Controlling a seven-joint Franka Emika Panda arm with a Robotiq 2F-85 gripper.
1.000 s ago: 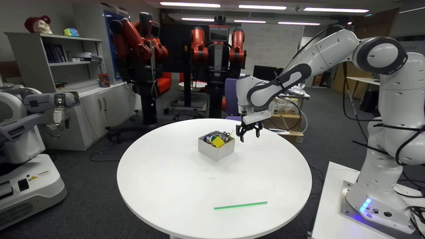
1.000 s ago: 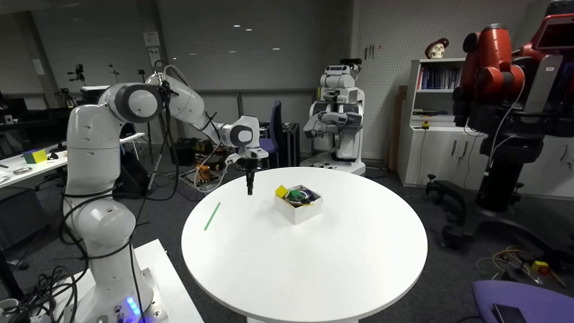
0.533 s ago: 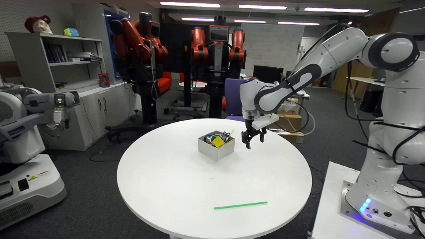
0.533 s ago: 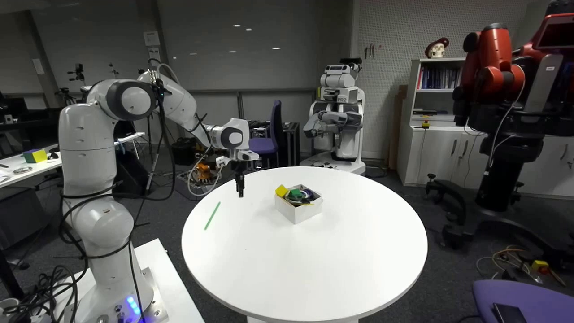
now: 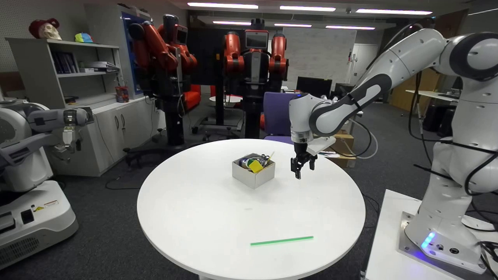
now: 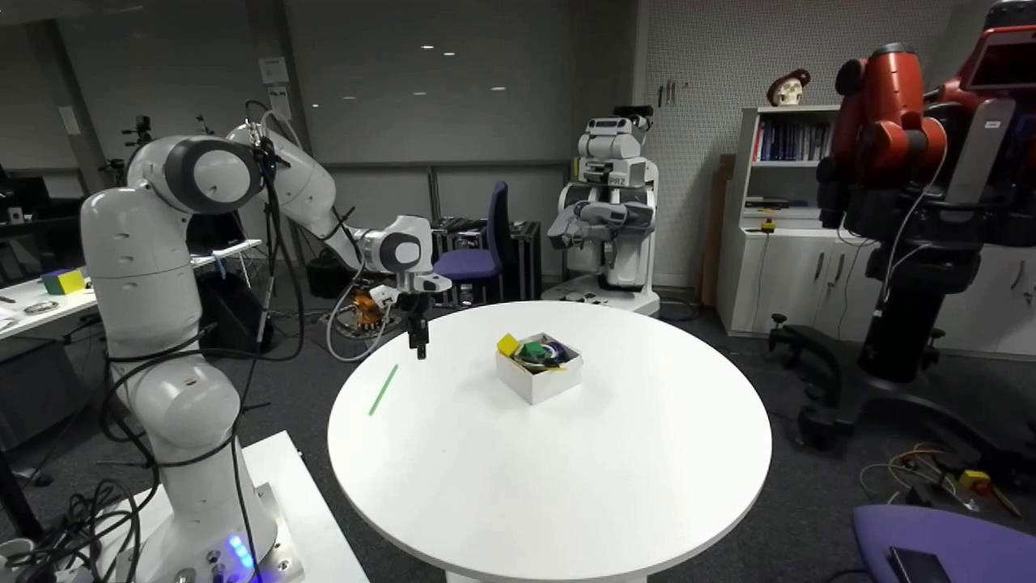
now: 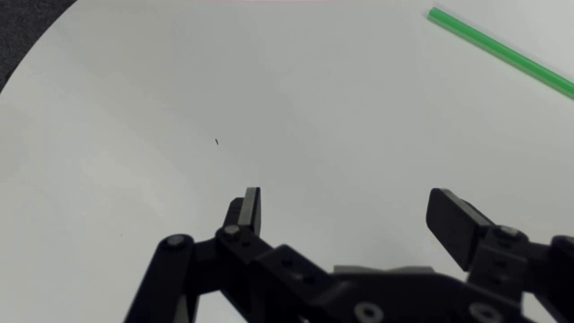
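My gripper [image 7: 345, 190] stands wide open with nothing between its fingers. In an exterior view the gripper [image 5: 305, 172] hangs above the round white table [image 5: 202, 217], pointing down, to the right of a small white box [image 5: 251, 181]. The box holds a yellow block [image 5: 255, 166], a green block [image 6: 532, 352] and other items that overlap too much to tell apart. A thin green stick [image 5: 282, 240] lies flat on the table. Part of that stick [image 7: 502, 51] shows at the upper right in the wrist view, apart from the fingers.
A purple chair [image 5: 277, 112] stands behind the table, and its rounded edge shows in both exterior views. Red two-armed robots [image 5: 255, 58] and a white robot [image 6: 611, 202] stand around it. A cable loop [image 6: 344, 340] hangs beside my forearm.
The arm has drawn back toward its base, carrying the open gripper away from the box and slightly lower. Box and green stick have stayed in place.
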